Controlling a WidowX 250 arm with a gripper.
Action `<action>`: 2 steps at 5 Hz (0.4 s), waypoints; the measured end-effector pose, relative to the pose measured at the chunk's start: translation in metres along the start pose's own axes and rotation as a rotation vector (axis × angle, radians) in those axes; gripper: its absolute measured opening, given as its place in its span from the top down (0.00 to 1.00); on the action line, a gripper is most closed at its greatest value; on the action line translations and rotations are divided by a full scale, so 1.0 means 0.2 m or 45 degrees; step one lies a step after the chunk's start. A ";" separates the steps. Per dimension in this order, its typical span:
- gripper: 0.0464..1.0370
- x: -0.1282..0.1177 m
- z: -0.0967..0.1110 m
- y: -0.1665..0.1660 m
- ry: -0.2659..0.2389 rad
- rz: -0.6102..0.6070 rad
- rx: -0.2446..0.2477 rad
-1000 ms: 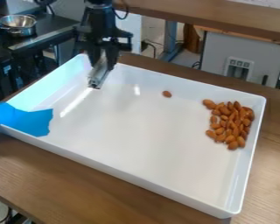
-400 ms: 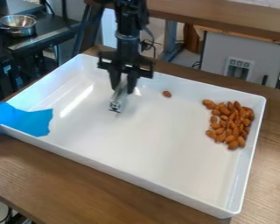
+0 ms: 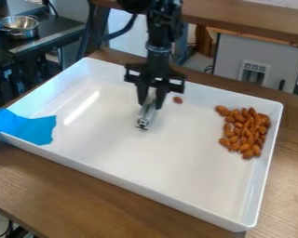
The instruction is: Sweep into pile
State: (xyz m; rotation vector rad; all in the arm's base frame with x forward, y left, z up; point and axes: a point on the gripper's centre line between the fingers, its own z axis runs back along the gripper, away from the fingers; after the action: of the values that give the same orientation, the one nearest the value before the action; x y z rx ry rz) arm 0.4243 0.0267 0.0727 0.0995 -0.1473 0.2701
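Almonds (image 3: 243,132) lie in a loose heap at the right of the frame, inside a white rectangular tray (image 3: 145,186) on a wooden counter (image 3: 102,197). We see one more, a stray almond (image 3: 178,100), near the tray's far wall, well apart from the heap.

Above the middle of the tray, one black gripper (image 3: 150,105) hangs down, its fingers closed about one metal bar (image 3: 145,117) that slants toward the lower left. We cannot tell whether the bar's lower end touches the tray floor. The stray almond sits just to the right of the gripper.

We judge that the sweep is nearly done and that the step in hand is lining up for the last almond. The next move calls for setting the bar low on the stray's left side, then pushing it rightward and a little down the frame until it joins the others.

Counting, we find one tray, one bar, one stray almond, and roughly thirty almonds in the heap; they overlap, so we cannot give an exact number. One blue sheet (image 3: 27,128) drapes over the tray's left edge, and one metal pot (image 3: 19,28) stands at the upper left.
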 end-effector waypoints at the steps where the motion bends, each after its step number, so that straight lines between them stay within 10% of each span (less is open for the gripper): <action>1: 0.68 -0.04 0.02 -0.13 0.007 -0.031 -0.015; 2: 0.68 -0.09 0.03 -0.27 0.023 -0.051 -0.037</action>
State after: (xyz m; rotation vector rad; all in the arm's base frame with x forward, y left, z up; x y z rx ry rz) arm 0.4210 -0.0297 0.0725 0.0715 -0.1314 0.2285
